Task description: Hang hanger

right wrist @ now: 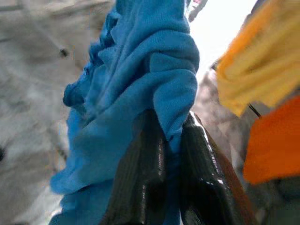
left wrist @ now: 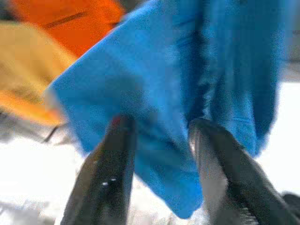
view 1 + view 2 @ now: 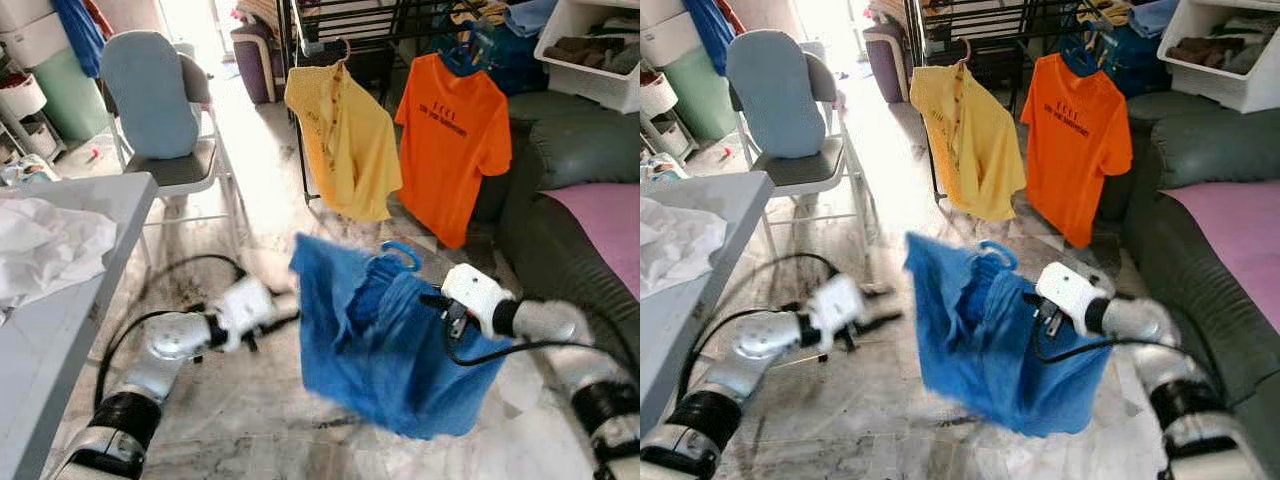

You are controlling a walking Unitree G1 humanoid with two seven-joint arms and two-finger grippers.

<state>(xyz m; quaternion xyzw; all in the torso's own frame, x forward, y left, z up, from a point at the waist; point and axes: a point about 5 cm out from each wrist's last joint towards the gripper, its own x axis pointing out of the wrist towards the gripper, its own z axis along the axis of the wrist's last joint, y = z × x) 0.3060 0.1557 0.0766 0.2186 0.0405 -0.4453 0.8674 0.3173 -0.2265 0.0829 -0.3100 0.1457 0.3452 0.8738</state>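
Note:
A blue shirt (image 3: 370, 340) hangs on a blue hanger whose hook (image 3: 403, 255) sticks up above the cloth. My right gripper (image 3: 440, 302) is shut on bunched blue fabric near the collar, seen close up in the right wrist view (image 1: 171, 159). My left gripper (image 3: 285, 320) is open beside the shirt's left edge, blurred. In the left wrist view its fingers (image 2: 110, 173) stand apart, with the blue shirt (image 2: 178, 93) just beyond them. A black clothes rack (image 3: 330, 20) stands ahead.
A yellow shirt (image 3: 345, 140) and an orange shirt (image 3: 450, 140) hang on the rack. A grey table (image 3: 60, 340) with white cloth (image 3: 40, 245) is at my left. A chair (image 3: 160, 110) stands behind the table, and a dark sofa (image 3: 580, 220) is on the right.

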